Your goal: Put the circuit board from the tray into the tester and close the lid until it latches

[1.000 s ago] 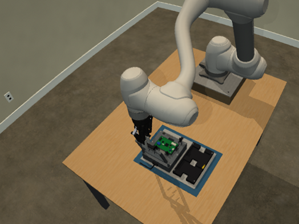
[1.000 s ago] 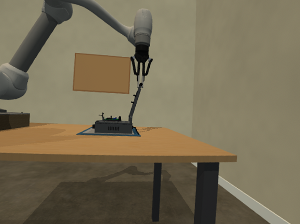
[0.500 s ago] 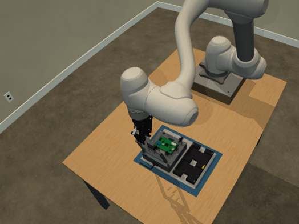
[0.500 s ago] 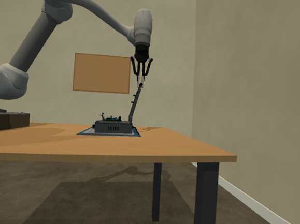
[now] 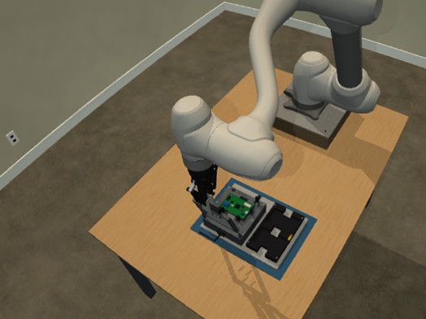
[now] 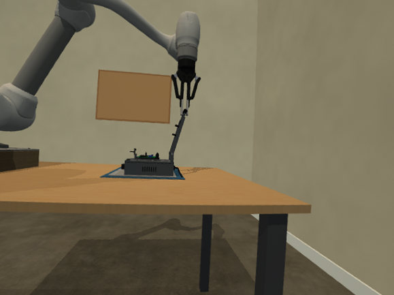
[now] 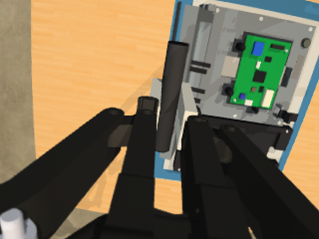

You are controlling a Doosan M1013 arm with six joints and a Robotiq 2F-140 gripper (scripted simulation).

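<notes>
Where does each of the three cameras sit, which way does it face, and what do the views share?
Top: high up, looking down on the table, the whole arm and the tester.
Exterior: table height, side-on; shows the arm and the gripper shut on the lid's handle.
Wrist: on the gripper, looking down past its fingers at the circuit board.
Top and wrist both show the board in the tester.

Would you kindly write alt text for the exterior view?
The tool is shut on the handle of the tester's raised lid, which stands nearly upright. The tester, with the circuit board in it, sits on a blue mat on the wooden table.
</notes>
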